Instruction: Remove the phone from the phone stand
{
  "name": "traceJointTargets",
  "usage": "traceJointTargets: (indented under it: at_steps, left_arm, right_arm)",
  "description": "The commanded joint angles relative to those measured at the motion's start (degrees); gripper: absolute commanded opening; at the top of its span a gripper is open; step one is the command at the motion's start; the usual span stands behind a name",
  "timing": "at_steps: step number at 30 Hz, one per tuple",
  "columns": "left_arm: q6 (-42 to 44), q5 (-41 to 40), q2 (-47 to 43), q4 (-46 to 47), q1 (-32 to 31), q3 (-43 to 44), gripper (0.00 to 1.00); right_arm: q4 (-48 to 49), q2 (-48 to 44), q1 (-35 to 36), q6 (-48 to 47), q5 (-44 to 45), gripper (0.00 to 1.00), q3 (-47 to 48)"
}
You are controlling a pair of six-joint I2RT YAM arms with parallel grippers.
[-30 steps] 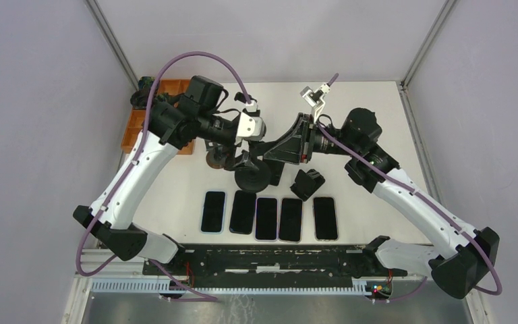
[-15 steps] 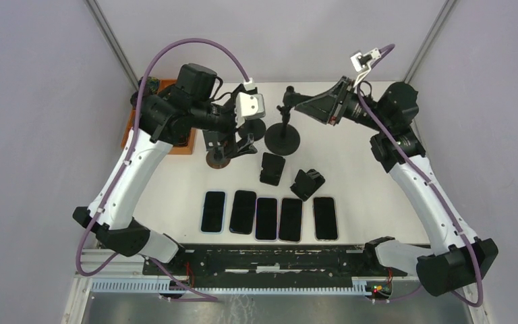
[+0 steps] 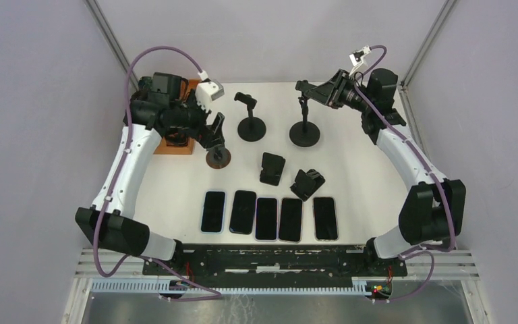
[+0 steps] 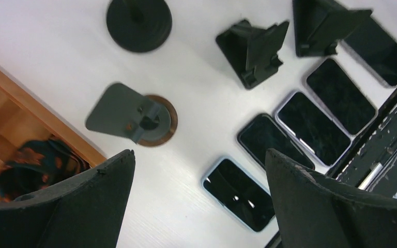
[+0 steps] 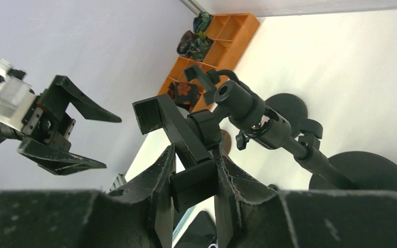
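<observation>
Top external view: five phones (image 3: 266,218) counted, lying flat and side by side in one row on the table (image 3: 364,175), nearer the arm bases than any stand. Five stands counted: a right pole stand (image 3: 305,133) and a left pole stand (image 3: 251,127), each on a round base; two folding stands (image 3: 272,168); one disc stand (image 3: 218,157) with a brown-ringed base. One orange tray (image 3: 175,144) sits at the far left, largely covered by the left arm. The left arm rises along the left side, and the left gripper (image 3: 214,131) hangs over the disc stand with jaws apart, holding nothing. The right arm is stretched to the far right corner and bent inward, with the right gripper (image 3: 308,90) clamped on the head of the right pole stand. Left wrist view: five phones (image 4: 269,139), two folding stands (image 4: 253,49), the disc stand (image 4: 150,121) and one round base cut by the top edge. The fingers (image 4: 57,206) are spread wide, with a light-blue-edged phone on the table between them. A dark patterned item in the tray (image 4: 0,119) cannot be identified. Right wrist view: the fingers (image 5: 157,181) pinch the head of the right pole stand (image 5: 186,139), and the left pole stand (image 5: 287,106) stands behind it. The left gripper (image 5: 77,129) shows open jaws. One phone corner (image 5: 196,235) is cut by the bottom edge.
</observation>
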Motion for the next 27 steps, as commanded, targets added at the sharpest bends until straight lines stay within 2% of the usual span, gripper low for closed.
traceJointTargets:
  at_steps: [1,9,15,16,17,21,22,23,27]
  left_arm:
    - [-2.68,-4.08,-0.89,2.28,0.65,-5.12,1.0]
    - [-5.59,-6.09,-4.19,11.97,3.62,-14.17,1.0]
    - [-5.5,-6.85,-3.21,12.79,5.32,-15.68,1.0]
    - [-5.19,-7.04,-3.22,13.09,5.65,-16.02,1.0]
    - [-4.96,-7.51,-3.23,13.35,5.89,-16.42,1.0]
    - [-4.12,-8.21,-3.4,13.94,7.13,-17.35,1.0]
    - [-4.02,-8.15,-3.57,14.17,7.54,-17.54,1.0]
    - [-3.93,-8.09,-3.82,14.24,7.81,-17.52,1.0]
    - [-3.96,-6.75,-4.72,14.15,8.83,-16.83,1.0]
  right_arm:
    - [11.5,1.57,-0.18,-1.06,-1.03,0.0,4.9]
    - [16.69,6.81,-0.28,-3.04,-0.84,0.0,4.28]
    - [16.48,8.82,-0.39,-6.64,0.95,0.0,3.45]
    - [15.88,8.91,-0.4,-7.44,1.07,0.03,3.25]
    - [14.98,9.01,-0.36,-8.35,1.27,0.09,3.08]
    - [9.73,8.82,-0.5,-12.04,2.28,0.55,3.05]
    - [8.23,8.36,-0.63,-13.39,2.87,0.72,3.13]
    - [6.47,7.83,-0.74,-14.62,3.66,0.96,3.31]
    - [-0.71,4.06,-1.3,-19.04,7.47,0.98,4.06]
